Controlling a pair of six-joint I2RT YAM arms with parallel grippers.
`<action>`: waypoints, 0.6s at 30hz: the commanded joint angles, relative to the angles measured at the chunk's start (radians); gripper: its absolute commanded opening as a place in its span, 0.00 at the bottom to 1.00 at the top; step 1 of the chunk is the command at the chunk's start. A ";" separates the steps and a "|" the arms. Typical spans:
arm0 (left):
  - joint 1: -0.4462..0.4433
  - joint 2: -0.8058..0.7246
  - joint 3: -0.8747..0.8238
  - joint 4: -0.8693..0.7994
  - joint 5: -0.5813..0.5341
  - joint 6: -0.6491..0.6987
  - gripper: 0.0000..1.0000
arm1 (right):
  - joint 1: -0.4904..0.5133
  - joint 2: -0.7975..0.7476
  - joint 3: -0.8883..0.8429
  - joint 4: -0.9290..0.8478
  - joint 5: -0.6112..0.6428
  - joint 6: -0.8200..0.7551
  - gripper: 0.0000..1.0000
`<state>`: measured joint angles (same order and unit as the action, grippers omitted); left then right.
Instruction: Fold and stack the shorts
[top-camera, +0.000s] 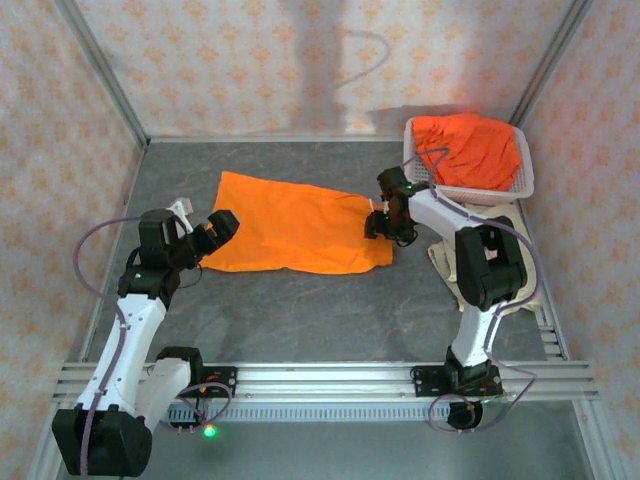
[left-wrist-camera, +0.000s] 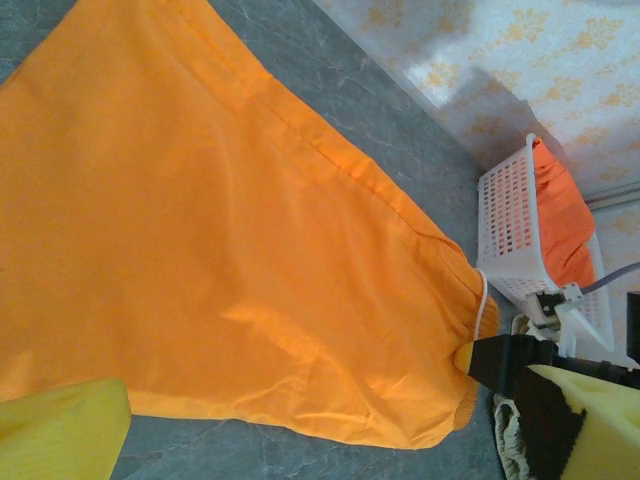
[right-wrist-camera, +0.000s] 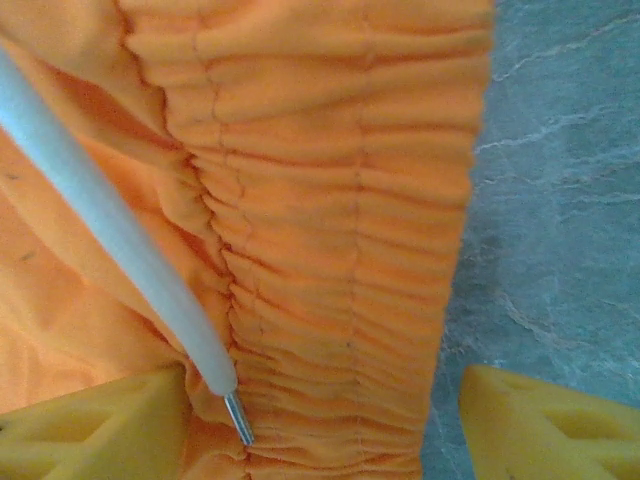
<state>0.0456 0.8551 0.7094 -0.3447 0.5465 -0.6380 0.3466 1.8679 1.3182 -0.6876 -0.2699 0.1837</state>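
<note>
The spread shorts (top-camera: 290, 222) lay flat on the middle of the table (top-camera: 300, 310). The left gripper (top-camera: 215, 232) sat at their left edge. The right gripper (top-camera: 383, 222) stood over the waistband at their right edge, astride it, with the drawstring (right-wrist-camera: 120, 250) on the cloth between its fingers. Behind and to the right of the spread shorts stood the basket (top-camera: 490, 193), with more shorts (top-camera: 470, 148) heaped in it. Farther right of the spread shorts, another pair of shorts (top-camera: 438, 262) lay under the right arm.

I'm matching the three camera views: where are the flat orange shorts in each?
Top: shorts at centre.
Left wrist: shorts across left and centre.
Right wrist: shorts across left and centre, close up.
Shared landmark: gathered waistband, at the right end effector.
</note>
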 joint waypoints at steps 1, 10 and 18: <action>-0.007 -0.011 -0.002 0.019 0.018 -0.006 1.00 | -0.007 0.041 0.033 0.016 -0.016 0.022 0.67; -0.010 -0.005 -0.027 0.052 0.021 -0.034 1.00 | -0.010 0.118 0.002 0.073 -0.077 0.047 0.50; -0.012 0.017 -0.048 0.095 0.018 -0.055 1.00 | -0.010 0.119 -0.034 0.105 -0.046 0.037 0.08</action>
<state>0.0456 0.8654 0.6746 -0.2993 0.5468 -0.6830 0.3347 1.9522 1.3239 -0.5869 -0.3664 0.2279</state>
